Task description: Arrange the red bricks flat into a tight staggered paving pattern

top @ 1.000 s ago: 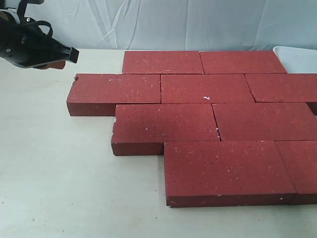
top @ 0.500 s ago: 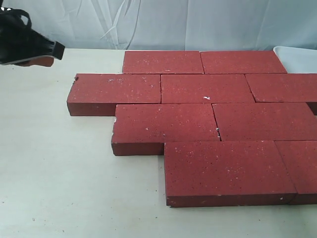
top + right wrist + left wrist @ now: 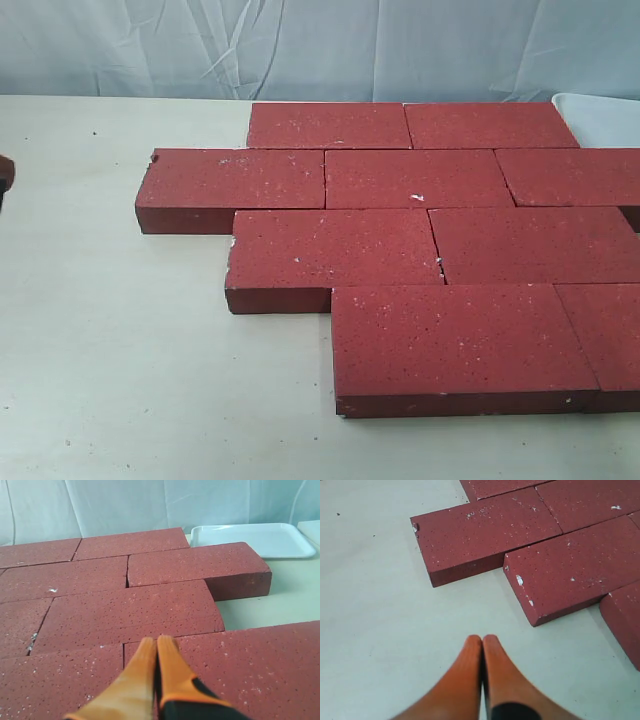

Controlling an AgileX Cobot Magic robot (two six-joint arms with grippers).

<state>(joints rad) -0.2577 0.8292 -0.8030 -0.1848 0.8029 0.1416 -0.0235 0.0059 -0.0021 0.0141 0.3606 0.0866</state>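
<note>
red bricks [image 3: 420, 180] lie flat in four staggered, touching rows, centre to 3 o'clock on the surface [image 3: 120, 350]; left pincer [image 3: 482, 640] and right pincer [image 3: 156, 641] each pressed together.

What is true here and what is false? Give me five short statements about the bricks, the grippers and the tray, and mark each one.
1. The red bricks lie flat in staggered rows. True.
2. The left gripper is wide open. False: its fingers are pressed together, holding nothing, over the bare table.
3. A white tray sits on the table beside the bricks. True.
4. The right gripper holds a brick. False: it is shut on nothing, above the bricks.
5. Some bricks show small white chips. True.
</note>
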